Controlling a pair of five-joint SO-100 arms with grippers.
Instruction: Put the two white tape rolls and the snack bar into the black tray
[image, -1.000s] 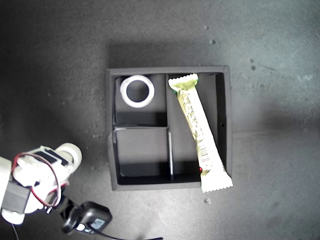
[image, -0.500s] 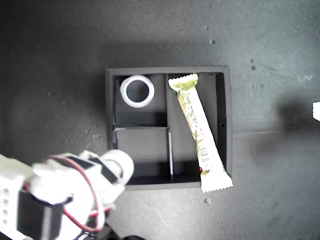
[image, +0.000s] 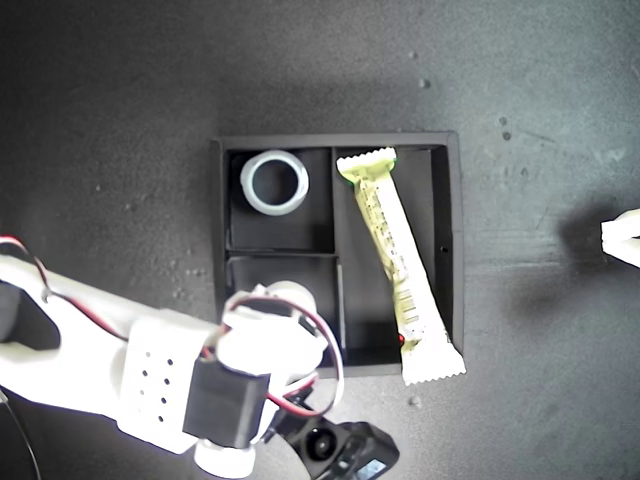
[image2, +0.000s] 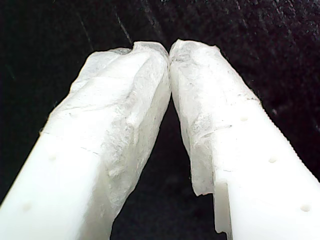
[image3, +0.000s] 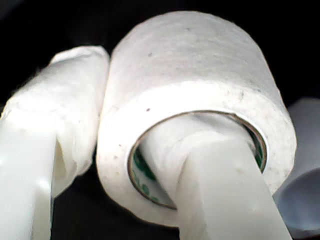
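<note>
Item 1: my second pincer (image3: 145, 165) grips tape roll (image3: 195, 100); I'd release low, centred over tray (image: 222, 300) compartment. My first pincer (image2: 170, 50): closed, empty.

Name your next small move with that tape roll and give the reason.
Probably lower and release. My second gripper holds the tape roll with the green core, one finger through its hole, over the black tray's vacant small section. The other roll and the snack bar are already in the tray.
</note>
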